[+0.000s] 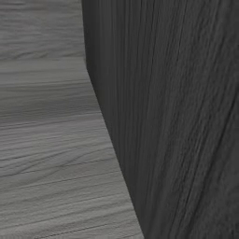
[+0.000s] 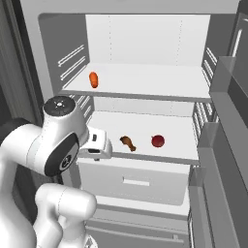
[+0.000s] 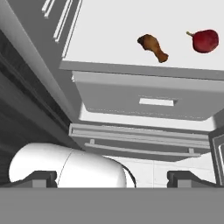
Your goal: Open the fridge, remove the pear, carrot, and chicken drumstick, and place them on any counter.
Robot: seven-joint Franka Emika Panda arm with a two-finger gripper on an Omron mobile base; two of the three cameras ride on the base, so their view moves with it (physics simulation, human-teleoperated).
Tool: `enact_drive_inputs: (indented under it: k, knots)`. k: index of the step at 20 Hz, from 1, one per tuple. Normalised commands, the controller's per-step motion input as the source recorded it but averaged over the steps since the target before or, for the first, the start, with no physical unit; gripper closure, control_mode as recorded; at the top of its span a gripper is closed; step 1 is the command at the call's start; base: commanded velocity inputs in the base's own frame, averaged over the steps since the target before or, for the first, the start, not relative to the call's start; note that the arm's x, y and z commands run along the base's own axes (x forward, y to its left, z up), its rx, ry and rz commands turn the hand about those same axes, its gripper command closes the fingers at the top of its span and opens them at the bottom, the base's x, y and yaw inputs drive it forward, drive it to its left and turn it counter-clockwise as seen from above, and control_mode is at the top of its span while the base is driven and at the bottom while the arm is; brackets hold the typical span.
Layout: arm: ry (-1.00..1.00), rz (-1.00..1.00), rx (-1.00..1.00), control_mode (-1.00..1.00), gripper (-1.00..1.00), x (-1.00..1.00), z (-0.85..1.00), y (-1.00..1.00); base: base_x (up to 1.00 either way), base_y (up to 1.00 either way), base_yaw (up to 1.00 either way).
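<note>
Gripper (image 3: 111, 177) fingers wide apart, empty, low before open fridge (image 2: 145, 43). Drawer (image 3: 144, 100) just ahead. Chicken drumstick (image 3: 153, 47) ahead on middle shelf (image 3: 109, 39), pear (image 3: 204, 40) beyond, to its right, apart. Carrot (image 2: 93, 80) on upper shelf, farther up. Judgement: raise hand to shelf level, centre over drumstick's meaty end, close gently, mind shelf lip.

You get even, flat rendered light, the fridge (image 2: 145, 43) interior bright white with no glare, only faint soft shadows under its shelves, the dark cabinet panel (image 1: 186, 116) in your left base view dim with smeared, stretched grain, edges mildly soft throughout.
</note>
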Motion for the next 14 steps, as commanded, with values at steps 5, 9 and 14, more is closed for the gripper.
enact_drive_inputs:
  k: [5,9,14]
  knots:
    - [-0.35,0.00,-0.01,-1.00,-1.00,-0.04,0.60,0.01,0.00,0.00,0.00]
    - [-0.56,0.05,0.00,-1.00,-1.00,-0.25,1.00,0.00,0.00,0.00,0.00]
    - [-0.28,0.07,0.01,-1.00,-1.00,0.37,0.98,0.10,0.00,0.00,0.00]
